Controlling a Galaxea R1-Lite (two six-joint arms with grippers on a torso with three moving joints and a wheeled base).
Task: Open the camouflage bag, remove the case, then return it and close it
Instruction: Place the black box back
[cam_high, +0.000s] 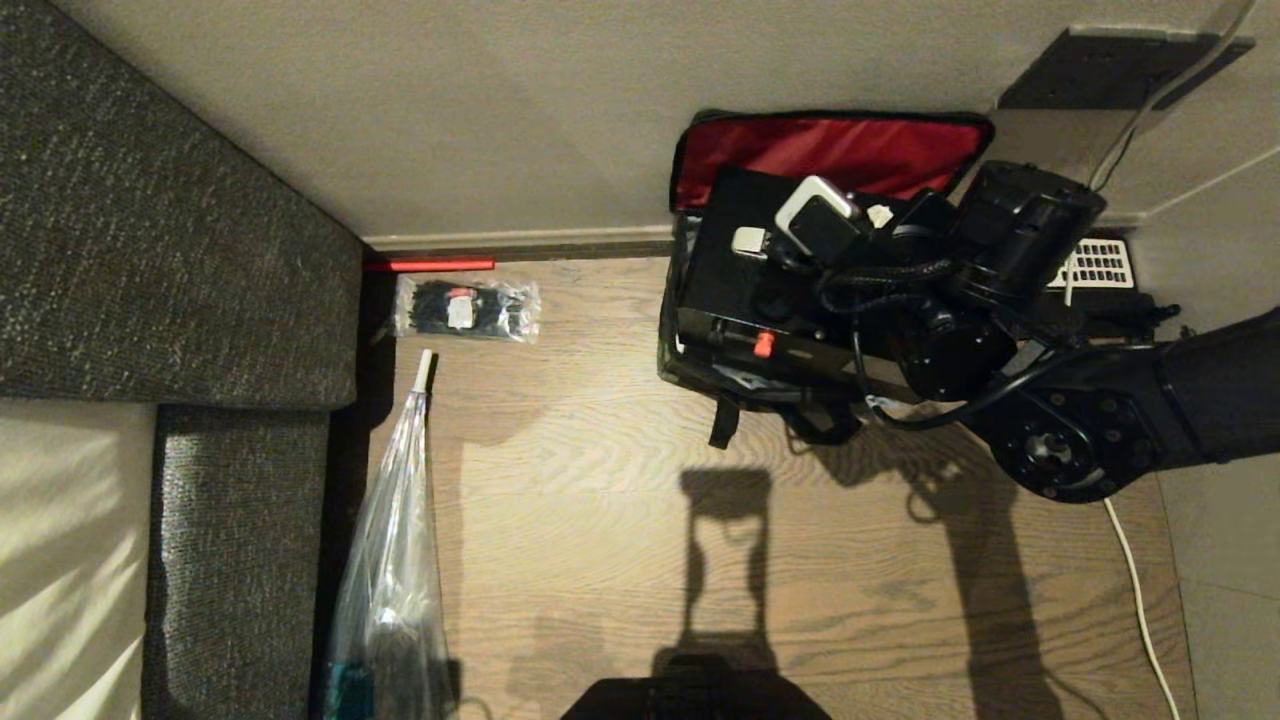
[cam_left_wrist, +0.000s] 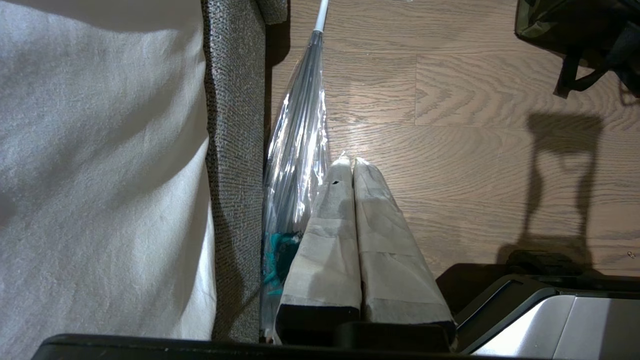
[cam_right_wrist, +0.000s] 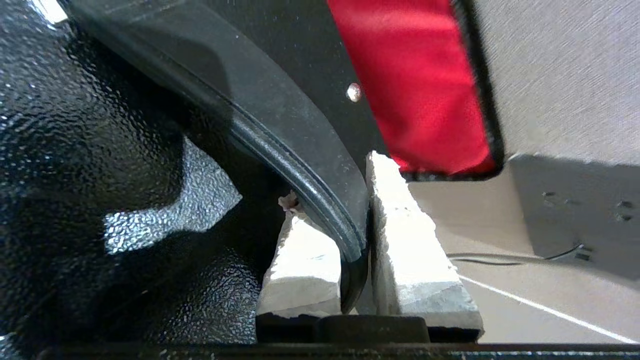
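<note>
Camouflage fabric bag, boxy and soft with black straps, stands on the wooden floor against the pale wall, its lid thrown back so the red lining faces out. The black rectangular hard case with a small red button on its front sits in the bag's opening, rising above the rim. The right gripper is over the top of the case, reaching in from the right; its pale padded fingers are pinched narrow on the case's black curved handle, one finger on each side of the strap. The left gripper hangs well away from the bag, low beside the grey upholstered sofa, its taped fingers pressed together with nothing between them. A clear plastic-wrapped umbrella lies along the sofa's edge. A small clear packet of black items lies on the floor near the wall, left of the bag.
</note>
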